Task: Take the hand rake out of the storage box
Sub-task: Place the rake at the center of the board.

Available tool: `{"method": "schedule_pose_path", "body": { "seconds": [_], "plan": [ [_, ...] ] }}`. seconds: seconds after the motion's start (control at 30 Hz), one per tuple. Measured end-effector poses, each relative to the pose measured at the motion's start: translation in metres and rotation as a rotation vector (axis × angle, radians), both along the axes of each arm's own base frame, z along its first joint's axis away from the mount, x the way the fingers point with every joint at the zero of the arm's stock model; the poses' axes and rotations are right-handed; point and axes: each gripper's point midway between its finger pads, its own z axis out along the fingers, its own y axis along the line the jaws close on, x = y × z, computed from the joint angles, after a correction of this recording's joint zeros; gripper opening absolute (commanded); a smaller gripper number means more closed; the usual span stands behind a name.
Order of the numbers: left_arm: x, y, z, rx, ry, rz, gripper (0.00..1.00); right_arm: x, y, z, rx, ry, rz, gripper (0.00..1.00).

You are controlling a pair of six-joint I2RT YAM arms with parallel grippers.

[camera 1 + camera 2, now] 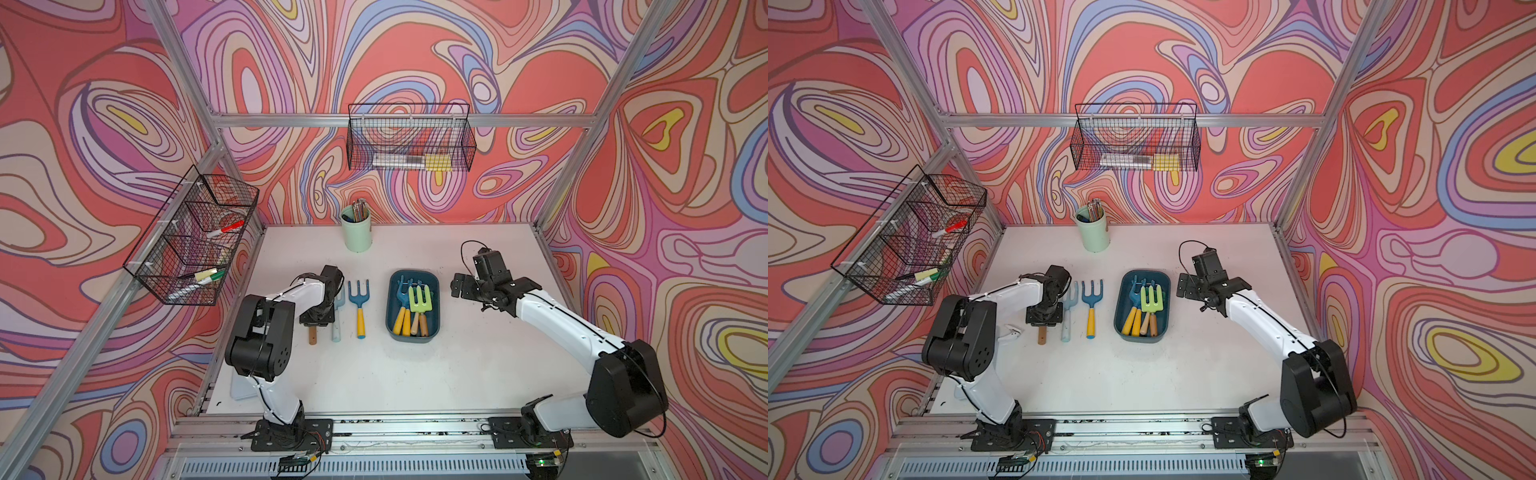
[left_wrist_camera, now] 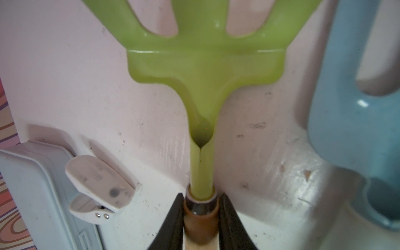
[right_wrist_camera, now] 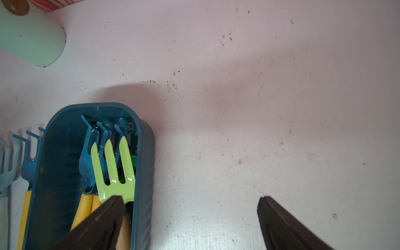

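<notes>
— Where both top views look down, any sign of the hand rake (image 1: 312, 336)?

— Out of the storage box (image 1: 409, 339) and well off to its left, gripped by the left hand (image 1: 316, 319) low over the surface (image 1: 415, 374), showing only its wooden handle end past the arm. Lying parallel between it and the box: a pale blue rake (image 1: 336, 328), then a blue rake with a yellow handle (image 1: 359, 307).

— And around the box?

— Holds a second green rake (image 1: 420, 300) on top of blue ones with yellow handles. Just to its right, hovering: the right hand (image 1: 463, 286).

— Through the left wrist camera, how tight?

— Closed down on the rake (image 2: 203, 71), with both black fingers (image 2: 173, 216) pressed on the brown collar where green neck meets wood. Cannot tell whether resting on the surface or just above it. Near the green head on one side, the pale blue rake (image 2: 346, 129); on the other, a white clip (image 2: 99, 184).

— From the right wrist?

— Spread wide (image 3: 191, 200), holding nothing. One finger (image 3: 104, 220) above the second green rake (image 3: 114, 173) inside the box (image 3: 60, 168), the other above bare surface. Beyond the box, a pale green cup (image 3: 32, 36).
</notes>
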Motion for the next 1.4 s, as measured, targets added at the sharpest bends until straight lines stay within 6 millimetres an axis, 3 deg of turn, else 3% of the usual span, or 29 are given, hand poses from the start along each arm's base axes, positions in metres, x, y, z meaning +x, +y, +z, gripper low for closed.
{"method": "schedule_pose_path", "body": {
  "seconds": [0.7, 0.93, 1.2, 1.4],
  "plan": [
    [0.002, 0.002, 0.0, -0.008, 0.0, 0.009, 0.28, 0.0, 0.0, 0.0, 0.001, 0.0, 0.0, 0.98],
    [0.002, 0.003, 0.0, -0.003, 0.002, 0.008, 0.43, 0.0, 0.001, 0.0, 0.003, 0.001, 0.002, 0.98],
    [0.002, 0.005, 0.003, 0.001, -0.006, 0.009, 0.48, 0.0, 0.001, 0.0, 0.005, 0.002, 0.004, 0.98],
    [0.006, 0.002, 0.022, -0.02, -0.059, 0.009, 0.5, -0.003, 0.007, 0.0, 0.001, 0.005, 0.02, 0.98]
  ]
}}
